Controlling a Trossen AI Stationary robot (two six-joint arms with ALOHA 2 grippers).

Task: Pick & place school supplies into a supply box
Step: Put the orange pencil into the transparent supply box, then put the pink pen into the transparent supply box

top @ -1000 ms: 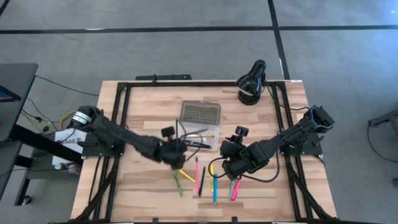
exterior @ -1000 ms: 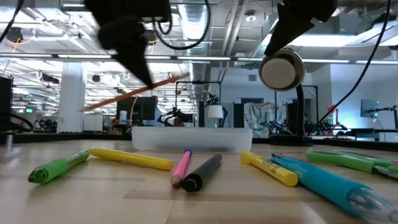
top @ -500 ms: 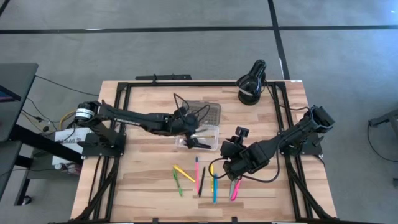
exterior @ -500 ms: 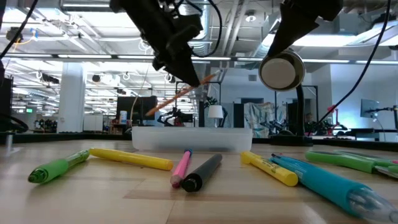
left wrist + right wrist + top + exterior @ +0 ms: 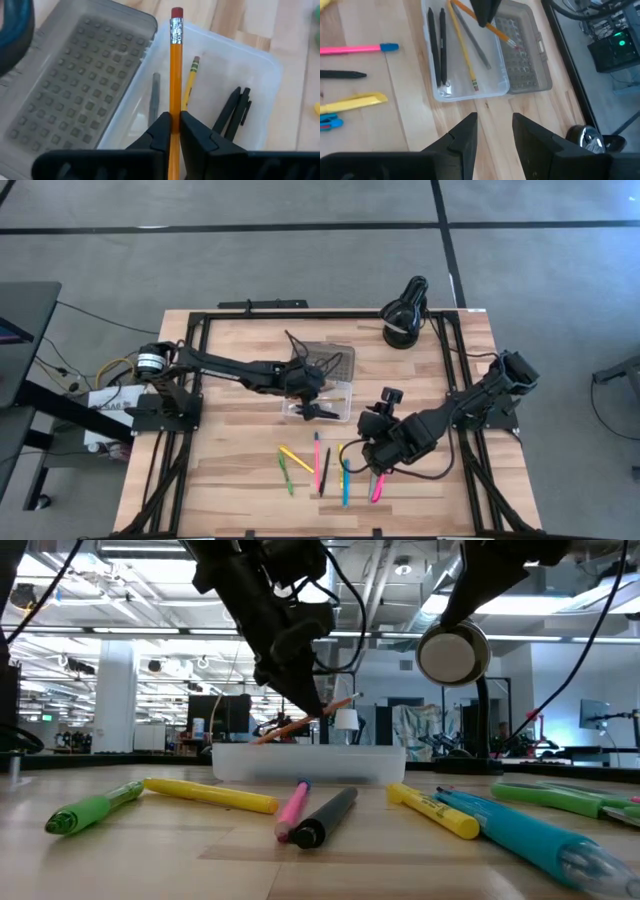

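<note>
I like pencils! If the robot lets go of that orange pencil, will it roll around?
Probably only a little. The thin orange wooden pencil, pinched in the left hand, sits over the clear plastic box, whose walls should stop it. It looks straight, so likely stiff.

The left gripper [image 5: 174, 131] has carried the orange pencil [image 5: 175, 75] from the counter's centre toward 12 o'clock. It is now lowered over the supply box [image 5: 322, 402], pencil tip nearer the tray.

The supply box [image 5: 322, 394] lies mid-table, its lid [image 5: 325, 361] open behind it (toward the lamp [image 5: 404, 315] at the back right corner). Loose pens and markers [image 5: 318, 468] lie in front of the box, near the table's [image 5: 230, 470] front edge.
</note>
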